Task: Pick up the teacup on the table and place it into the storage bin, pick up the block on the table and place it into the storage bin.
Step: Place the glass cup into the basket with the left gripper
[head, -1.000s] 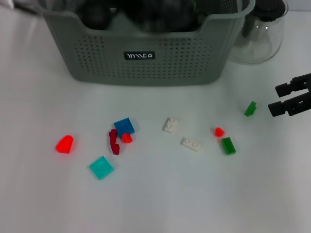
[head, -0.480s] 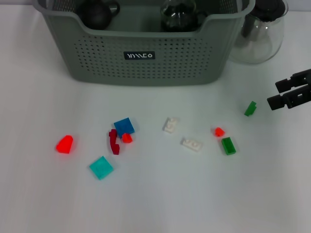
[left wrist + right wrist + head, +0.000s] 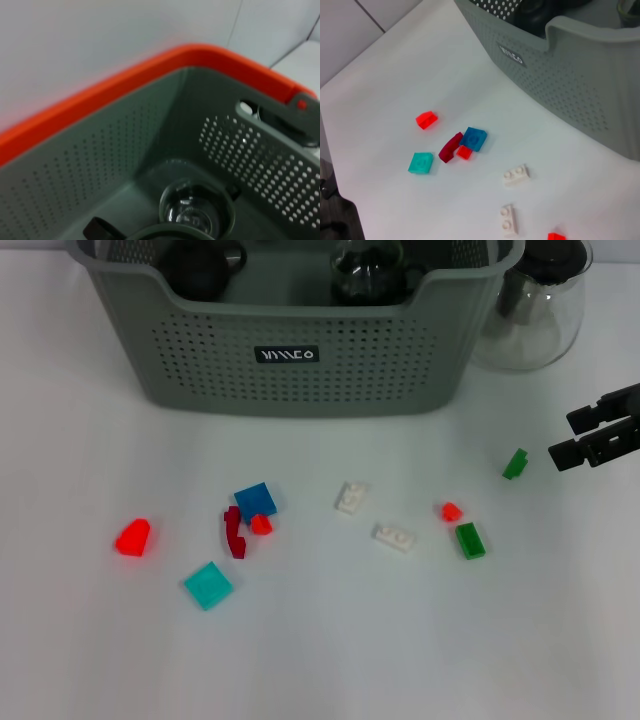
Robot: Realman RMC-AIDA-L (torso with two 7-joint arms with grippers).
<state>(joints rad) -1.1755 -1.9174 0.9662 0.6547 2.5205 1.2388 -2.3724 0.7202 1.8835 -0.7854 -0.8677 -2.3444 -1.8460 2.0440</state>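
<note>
The grey-green storage bin [image 3: 300,365] stands at the back of the table. Inside it sits a glass teacup [image 3: 368,270], upright, which the left wrist view shows from above as teacup [image 3: 192,212] on the bin [image 3: 125,150] floor. Several blocks lie loose on the table, among them a green block [image 3: 515,463], a blue block [image 3: 255,500] and a teal block [image 3: 208,585]. My right gripper [image 3: 585,436] hovers open and empty at the right edge, just right of the green block. The left gripper is out of view.
A dark teapot [image 3: 200,265] sits in the bin's left part. A clear glass pot [image 3: 535,305] stands to the right of the bin. Red [image 3: 132,537], white [image 3: 350,497] and green [image 3: 469,540] blocks are scattered mid-table; the right wrist view shows the blue block [image 3: 473,138] near the bin [image 3: 580,80].
A dark blur that covered the bin's inside one second ago is gone, and the teacup and teapot now show. The right gripper has shifted slightly toward the back.
</note>
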